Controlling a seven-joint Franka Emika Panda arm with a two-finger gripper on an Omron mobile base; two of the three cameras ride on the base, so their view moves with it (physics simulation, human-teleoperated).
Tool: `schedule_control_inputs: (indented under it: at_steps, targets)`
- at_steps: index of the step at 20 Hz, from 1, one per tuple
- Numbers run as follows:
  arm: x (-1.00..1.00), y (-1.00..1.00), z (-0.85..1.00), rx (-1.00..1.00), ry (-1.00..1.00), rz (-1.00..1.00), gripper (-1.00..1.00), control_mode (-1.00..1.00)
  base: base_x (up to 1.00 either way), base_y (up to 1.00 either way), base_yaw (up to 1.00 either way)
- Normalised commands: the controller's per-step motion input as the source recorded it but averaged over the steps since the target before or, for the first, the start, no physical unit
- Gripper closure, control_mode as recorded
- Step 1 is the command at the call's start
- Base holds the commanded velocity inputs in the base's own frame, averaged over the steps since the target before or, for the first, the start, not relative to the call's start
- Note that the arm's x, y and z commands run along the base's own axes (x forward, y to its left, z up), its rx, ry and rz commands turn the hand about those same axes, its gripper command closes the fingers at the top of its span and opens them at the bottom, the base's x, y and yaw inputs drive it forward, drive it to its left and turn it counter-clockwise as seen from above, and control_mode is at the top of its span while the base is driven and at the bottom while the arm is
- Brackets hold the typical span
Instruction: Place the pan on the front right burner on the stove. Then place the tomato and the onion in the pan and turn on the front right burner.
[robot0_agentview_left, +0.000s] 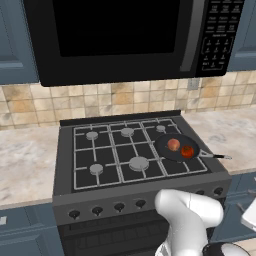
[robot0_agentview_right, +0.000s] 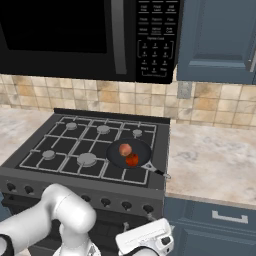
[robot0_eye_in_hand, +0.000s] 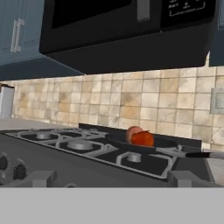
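Observation:
The black pan (robot0_agentview_left: 165, 144) rests on the right-hand grate of the stove (robot0_agentview_left: 67, 150), its thin handle (robot0_agentview_left: 216, 156) pointing right. Inside it lie the pale orange-brown onion (robot0_agentview_left: 173, 144) and, just to its right, the bright red tomato (robot0_agentview_left: 188, 151). Seen from the hand view, the tomato (robot0_eye_in_hand: 143, 139) partly covers the onion (robot0_eye_in_hand: 132, 131), and a small grey burner cap (robot0_eye_in_hand: 133, 157) shows under the grate just in front of the pan (robot0_eye_in_hand: 164, 143). My gripper (robot0_eye_in_hand: 113, 179) hangs low before the stove's front, open, with nothing between its fingers.
A row of black knobs (robot0_agentview_left: 119, 206) runs along the stove front, two of them (robot0_agentview_left: 218, 190) under the pan. A black microwave (robot0_agentview_left: 125, 35) hangs above. Speckled counters (robot0_agentview_right: 215, 160) flank the stove, with blue cabinets (robot0_agentview_right: 220, 220) below.

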Motion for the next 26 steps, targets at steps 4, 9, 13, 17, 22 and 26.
schedule_control_inputs:
  at_steps: [4, 9, 13, 17, 22, 26]
  targets:
    - [0.33, 0.03, -0.03, 0.0, 0.0, -0.19, -1.0, -1.0, 0.0, 0.0, 0.0]
    - [0.55, 0.0, -0.13, 0.0, 0.0, -0.17, -1.0, -1.0, 0.0, 0.0, 0.0]
    - [0.34, 0.0, -0.27, 0.0, 0.0, -0.1, -1.0, -1.0, 0.0, 0.0, 0.0]
    - [0.2, 0.0, -0.33, 0.0, 0.01, -0.09, -1.0, -1.0, 0.0, 0.0, 0.0]
    - [0.16, -0.03, -0.35, 0.0, 0.01, -0.09, -1.0, -1.0, 0.0, 0.0, 0.0]
    - [0.08, -0.07, -0.32, 0.0, 0.0, -0.08, -1.0, -1.0, 0.0, 0.0, 0.0]
